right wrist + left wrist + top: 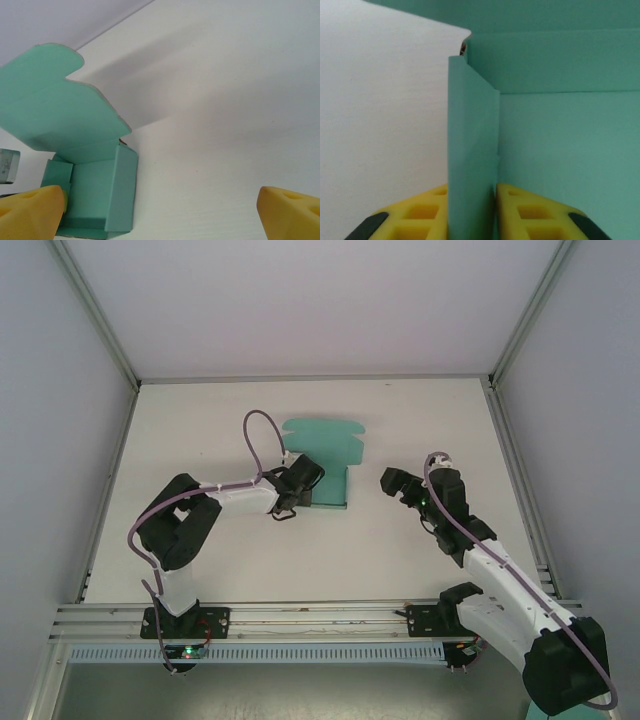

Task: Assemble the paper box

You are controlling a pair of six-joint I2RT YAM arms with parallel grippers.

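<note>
Teal-green die-cut card paper box (330, 470), long axis twelve-to-six, sits at nine o'clock of the spread right gripper (392, 483); the nearer left gripper (472, 205) straddles its upright side wall (472, 145).

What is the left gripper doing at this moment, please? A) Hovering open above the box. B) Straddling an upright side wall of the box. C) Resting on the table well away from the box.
B: the left gripper is partly open around an upright wall of the box, the card loose between its fingers.
</note>
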